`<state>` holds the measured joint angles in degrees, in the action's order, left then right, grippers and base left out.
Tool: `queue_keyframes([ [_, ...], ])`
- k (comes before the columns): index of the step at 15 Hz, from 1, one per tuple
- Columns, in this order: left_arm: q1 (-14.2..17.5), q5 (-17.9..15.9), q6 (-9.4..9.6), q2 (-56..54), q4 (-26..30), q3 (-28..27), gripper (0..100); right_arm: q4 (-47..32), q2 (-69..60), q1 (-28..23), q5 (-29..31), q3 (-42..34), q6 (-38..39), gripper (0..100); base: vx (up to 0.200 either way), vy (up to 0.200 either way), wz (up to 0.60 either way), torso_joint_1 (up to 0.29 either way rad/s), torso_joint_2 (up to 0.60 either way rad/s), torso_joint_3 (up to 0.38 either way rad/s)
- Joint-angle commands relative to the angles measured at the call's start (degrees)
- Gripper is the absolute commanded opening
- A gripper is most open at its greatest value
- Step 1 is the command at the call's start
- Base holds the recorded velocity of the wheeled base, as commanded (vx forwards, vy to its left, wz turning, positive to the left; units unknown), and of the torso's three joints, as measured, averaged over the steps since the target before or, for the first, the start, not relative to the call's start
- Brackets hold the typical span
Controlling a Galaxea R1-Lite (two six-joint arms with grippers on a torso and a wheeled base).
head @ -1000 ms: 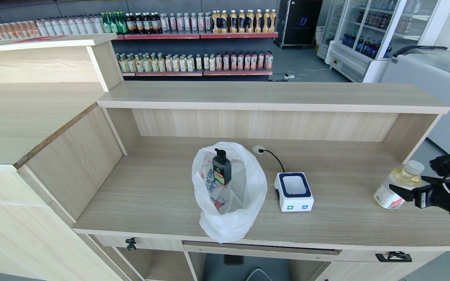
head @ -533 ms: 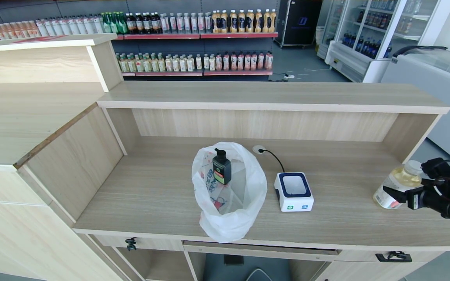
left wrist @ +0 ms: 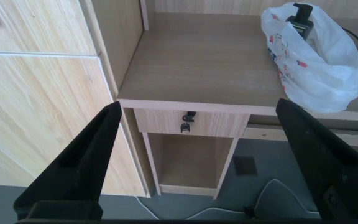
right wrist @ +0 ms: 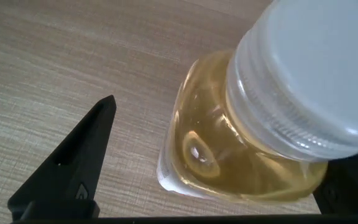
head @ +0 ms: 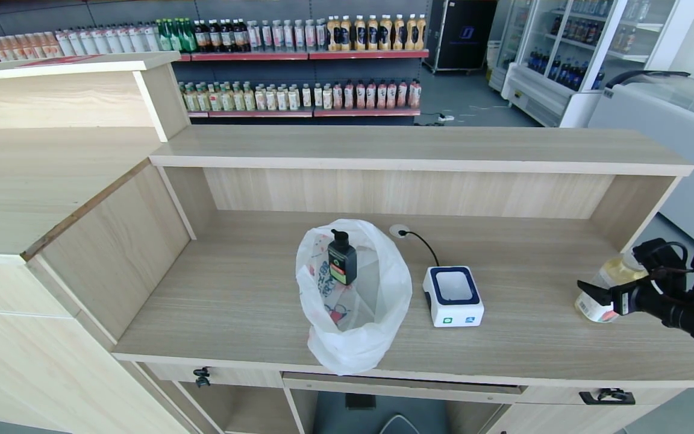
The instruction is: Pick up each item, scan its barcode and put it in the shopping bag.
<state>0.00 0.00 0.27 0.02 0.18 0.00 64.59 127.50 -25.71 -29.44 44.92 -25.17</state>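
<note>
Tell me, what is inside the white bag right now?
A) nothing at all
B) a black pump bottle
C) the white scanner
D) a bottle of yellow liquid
B: the black pump bottle stands upright inside the open shopping bag, while the bottle of yellow liquid and the scanner sit outside it on the counter.

Amber bottle [right wrist: 229,155], white bag [head: 353,352]

The right gripper [head: 615,271] partly hides the bottle's [head: 593,306] cap (well right of the bag [head: 353,343]); its label is too small to read.
</note>
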Motion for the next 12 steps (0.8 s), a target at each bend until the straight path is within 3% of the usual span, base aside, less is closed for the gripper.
queue_keyframes([
  [1,0.00,0.00,0.00,-0.02,-0.01,0.00,100,0.10,1.17,0.84,0.00,0.52,-0.05,100,0.000,0.000,0.00,0.000,0.00,0.000],
  [12,0.00,0.00,0.00,-0.02,-0.01,0.00,100,0.10,3.10,2.51,1.14,1.75,0.12,100,0.000,0.000,0.00,0.000,0.00,0.000],
])
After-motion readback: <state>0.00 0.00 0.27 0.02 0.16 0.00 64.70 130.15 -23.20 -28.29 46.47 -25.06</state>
